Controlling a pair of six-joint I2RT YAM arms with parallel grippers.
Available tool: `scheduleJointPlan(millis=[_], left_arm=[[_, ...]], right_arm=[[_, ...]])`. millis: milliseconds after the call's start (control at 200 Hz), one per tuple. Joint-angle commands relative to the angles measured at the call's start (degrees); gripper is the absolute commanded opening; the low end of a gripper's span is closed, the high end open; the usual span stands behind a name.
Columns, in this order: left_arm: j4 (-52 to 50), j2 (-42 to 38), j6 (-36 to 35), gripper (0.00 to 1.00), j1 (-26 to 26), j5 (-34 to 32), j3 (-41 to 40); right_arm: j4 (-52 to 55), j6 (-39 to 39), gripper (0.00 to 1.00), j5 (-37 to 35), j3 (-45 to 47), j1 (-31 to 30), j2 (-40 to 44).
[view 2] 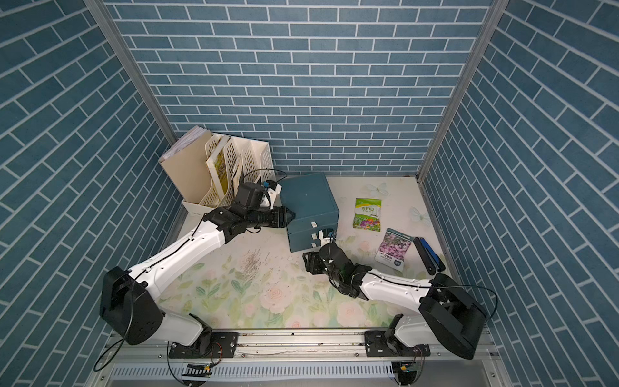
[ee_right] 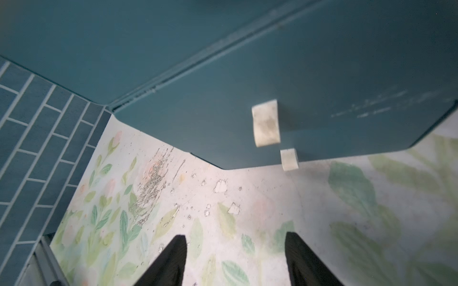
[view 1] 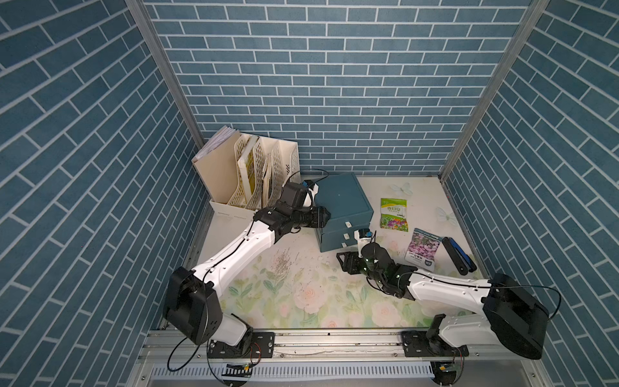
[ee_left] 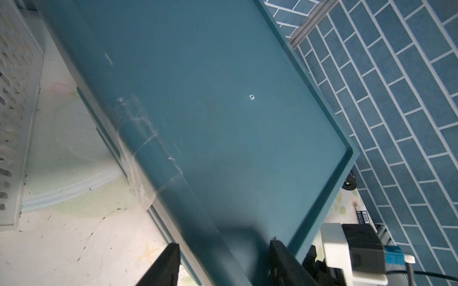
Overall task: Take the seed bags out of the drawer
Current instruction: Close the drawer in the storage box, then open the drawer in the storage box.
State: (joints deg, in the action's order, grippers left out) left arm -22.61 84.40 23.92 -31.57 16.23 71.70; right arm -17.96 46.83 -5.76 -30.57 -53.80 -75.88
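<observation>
The left gripper is clamped on the upper left edge of a teal drawer cabinet that stands toward the back of a floral mat. In the left wrist view its fingers sit on either side of the cabinet's edge.

The right gripper hangs low over the mat just in front of the cabinet. Its jaws are apart and hold nothing, and the right wrist view shows only bare mat between the two fingers. Ahead of it in that view are the drawer fronts and a white tab handle.

In both top views, two seed bags lie flat on the mat outside the drawers, on the side of the cabinet away from the left arm. The green-white seed bag is nearer the back wall. The pink-purple seed bag is nearer the front and apart from the first. It lies just beside a black-and-blue tool.

A cream file organizer holding folders stands in the back corner behind the left arm.
</observation>
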Motion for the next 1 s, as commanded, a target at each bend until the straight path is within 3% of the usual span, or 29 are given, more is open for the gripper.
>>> scheduleJointPlan(millis=[0, 995], left_arm=[[-6.9, 2.6, -1.6, 0.61, 0.3, -0.6, -1.4], [-6.9, 3.6, -3.0, 0.61, 1.1, 0.6, -0.3]], right_arm=[[-6.7, 8.0, 0.66, 2.0, 2.3, 1.0, 0.8], [-23.2, 17.2, 0.5, 7.8, -0.1, 9.0, -15.9]])
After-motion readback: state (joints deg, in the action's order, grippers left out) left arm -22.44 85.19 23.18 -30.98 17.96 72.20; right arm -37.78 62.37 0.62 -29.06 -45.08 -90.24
